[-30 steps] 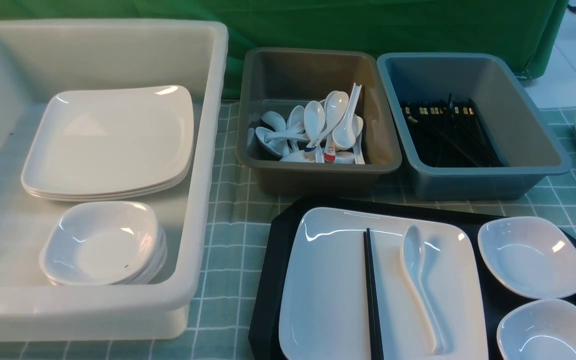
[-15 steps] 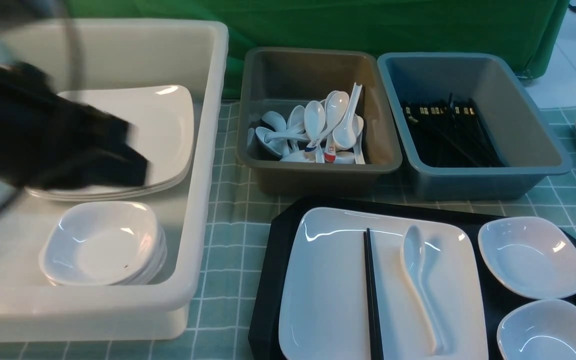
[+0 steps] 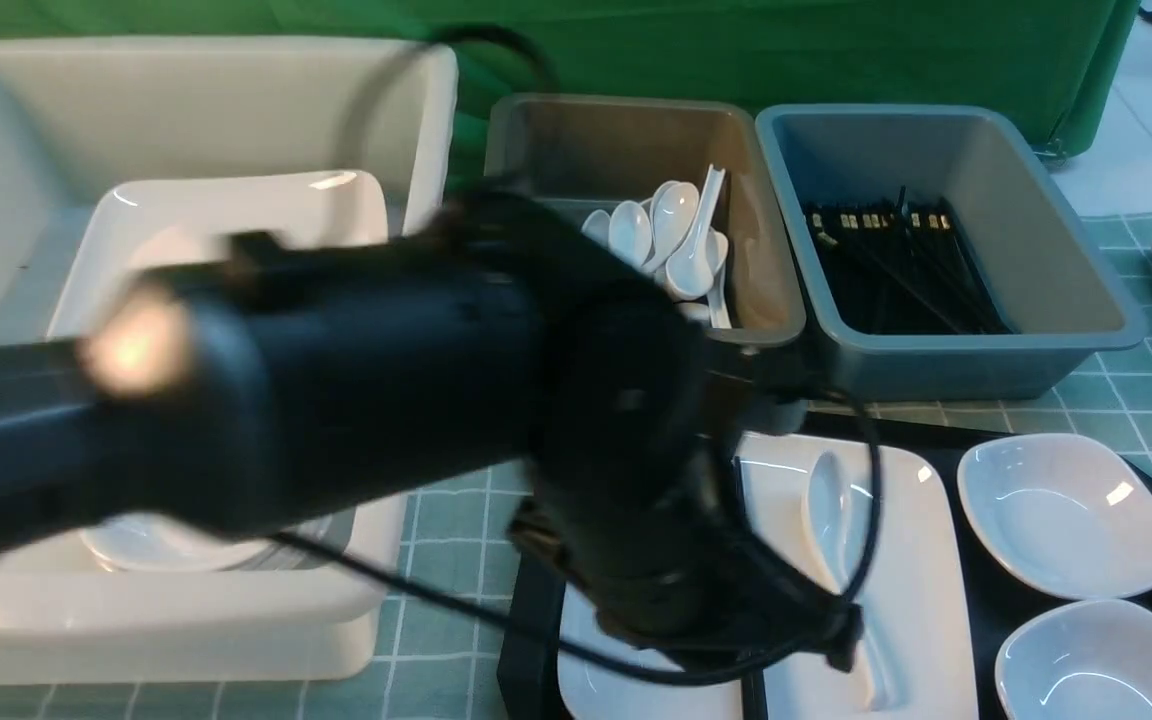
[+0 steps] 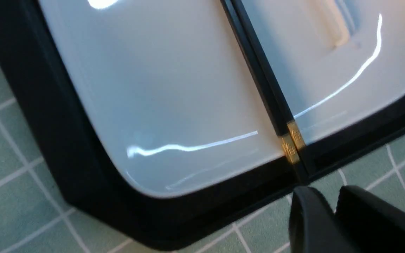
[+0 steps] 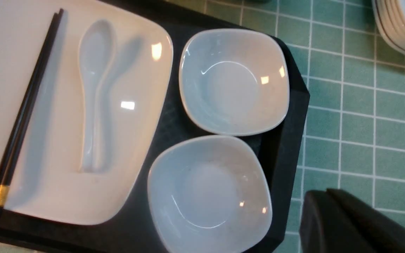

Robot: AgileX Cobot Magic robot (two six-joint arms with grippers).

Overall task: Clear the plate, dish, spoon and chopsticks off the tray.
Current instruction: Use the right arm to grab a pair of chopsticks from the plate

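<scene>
Currently: tray (image 5: 295, 105) sits on the bench on a green checked cloth (image 3: 456, 540), robot's right of centre. The plate (image 3: 916, 560) fills the tray's left part. The chopsticks (image 5: 23, 105) lie side by side on the plate; their gold-banded ends overhang the plate's near rim and reach the tray's edge. The spoon (image 3: 829, 510) lies on the plate, bowl up, just right of the chopsticks and apart from them. Right of the plate are the far dish (image 5: 234, 80) and the near dish (image 5: 209, 193), both upright and empty on the tray, close to each other.

Left arm (image 3: 386, 380): blurred in the front view, reaching across the plate's left half and hiding it. The left gripper (image 4: 330, 196) is just beside the chopsticks' banded ends, over the cloth at the tray's near edge. Only a thin seam shows between its fingers, with nothing in it; released or clenched, cannot tell. Contact with the chopsticks: cannot tell.

Right gripper (image 5: 323, 196): clenched, empty, above the cloth off the tray's right side, by the near dish.

Behind: a white tub (image 3: 406, 100) holding plates, a grey bin (image 3: 636, 130) of spoons, a blue bin (image 3: 936, 150) of chopsticks.
</scene>
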